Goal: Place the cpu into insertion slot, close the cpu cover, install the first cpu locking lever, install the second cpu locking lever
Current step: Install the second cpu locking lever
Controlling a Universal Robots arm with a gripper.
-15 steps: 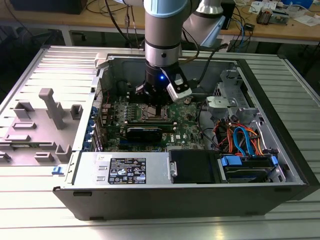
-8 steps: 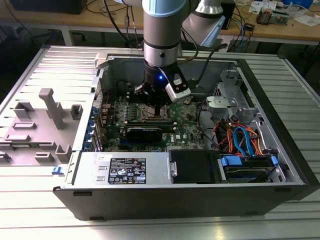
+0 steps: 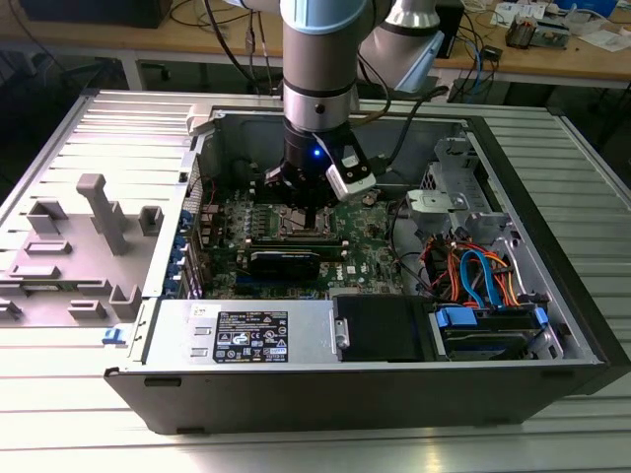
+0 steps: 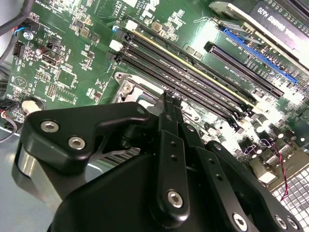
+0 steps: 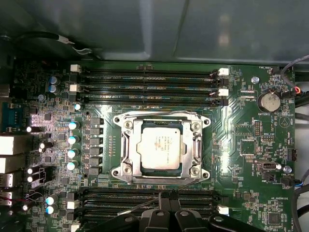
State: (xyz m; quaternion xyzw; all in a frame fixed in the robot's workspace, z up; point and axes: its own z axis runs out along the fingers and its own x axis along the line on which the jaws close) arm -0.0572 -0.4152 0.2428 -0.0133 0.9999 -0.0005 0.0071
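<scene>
Seated flat in the insertion slot, the dull silver cpu is framed by the thin metal cpu cover, already lowered. The black gripper is seen pinched shut beside the cover's edge, above memory slots.

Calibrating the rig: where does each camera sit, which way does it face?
Exterior view: off the arm, looking down into the open computer case; the arm and gripper hang over the motherboard.
First wrist view: on the arm, facing straight down at the cpu seated under the closed cpu cover; the gripper shows at the edge.
Second wrist view: on the arm, looking obliquely across the memory slots; the gripper looms large.
All share the motherboard.
</scene>
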